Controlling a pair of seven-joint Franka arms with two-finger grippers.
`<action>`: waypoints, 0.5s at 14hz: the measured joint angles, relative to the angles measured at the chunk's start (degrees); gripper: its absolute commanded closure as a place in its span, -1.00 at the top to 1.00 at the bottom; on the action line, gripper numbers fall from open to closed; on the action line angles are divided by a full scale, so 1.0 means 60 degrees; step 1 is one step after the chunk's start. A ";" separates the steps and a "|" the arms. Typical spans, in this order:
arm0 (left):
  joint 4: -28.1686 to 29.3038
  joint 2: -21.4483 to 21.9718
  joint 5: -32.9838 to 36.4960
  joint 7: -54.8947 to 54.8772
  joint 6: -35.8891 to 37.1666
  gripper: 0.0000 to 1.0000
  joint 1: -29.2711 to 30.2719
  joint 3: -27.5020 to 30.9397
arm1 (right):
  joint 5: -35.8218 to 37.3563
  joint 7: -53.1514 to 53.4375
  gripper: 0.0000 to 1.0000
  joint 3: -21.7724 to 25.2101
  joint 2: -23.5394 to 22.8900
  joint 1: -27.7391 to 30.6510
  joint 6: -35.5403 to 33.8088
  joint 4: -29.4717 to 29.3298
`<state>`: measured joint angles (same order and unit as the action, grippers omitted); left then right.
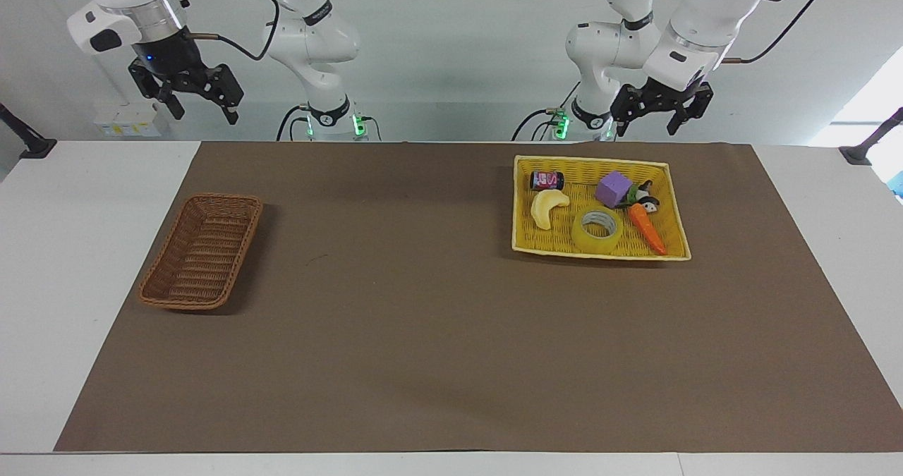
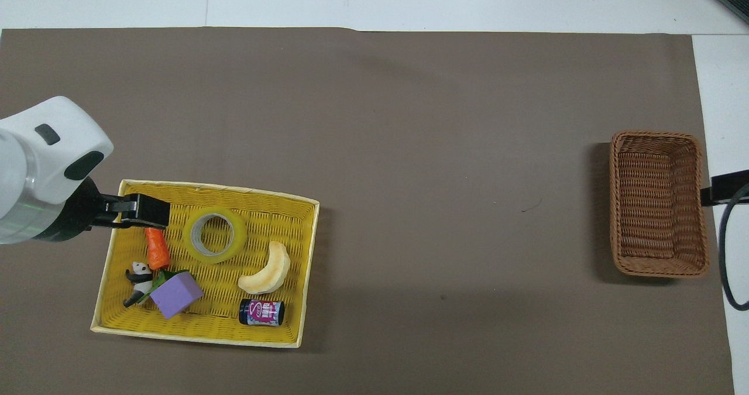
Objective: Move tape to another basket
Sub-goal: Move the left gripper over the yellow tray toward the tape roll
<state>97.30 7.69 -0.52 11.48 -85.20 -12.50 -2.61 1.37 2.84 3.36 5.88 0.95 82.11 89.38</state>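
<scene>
The tape (image 1: 597, 230) lies flat in a bright yellow woven tray (image 1: 592, 160) at the left arm's end of the table; it also shows in the overhead view (image 2: 215, 237). The brown wicker basket (image 1: 201, 250) stands empty at the right arm's end, also in the overhead view (image 2: 656, 203). My left gripper (image 1: 647, 129) is open and empty, raised high over the tray's carrot end; in the overhead view (image 2: 146, 218) it covers the carrot's tip beside the tape. My right gripper (image 1: 203, 115) is open and empty, waiting high by the basket's end of the table.
The tray (image 2: 310, 266) also holds a pale banana toy (image 2: 266, 269), an orange carrot (image 2: 157, 253), a purple block (image 2: 178, 294), a small dark can (image 2: 261, 312) and a panda figure (image 2: 137, 275). A brown mat (image 1: 423, 335) covers the table between tray and basket.
</scene>
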 measured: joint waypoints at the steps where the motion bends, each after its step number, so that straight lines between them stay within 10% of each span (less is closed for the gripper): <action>1: 0.0106 0.0002 -0.0001 -0.0198 -0.0094 1.00 0.0022 0.0027 | 0.0000 0.0000 1.00 0.0000 0.0000 0.0000 0.0000 0.0000; 7: 0.1430 0.0002 -0.0165 -0.1587 -0.0849 1.00 0.0421 0.0116 | 0.0000 0.0000 1.00 0.0000 0.0000 0.0000 0.0000 0.0000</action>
<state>105.88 7.70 -1.51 1.96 -90.30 -9.97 -1.91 1.37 2.84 3.35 5.88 0.95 82.11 89.38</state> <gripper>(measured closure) 0.000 0.000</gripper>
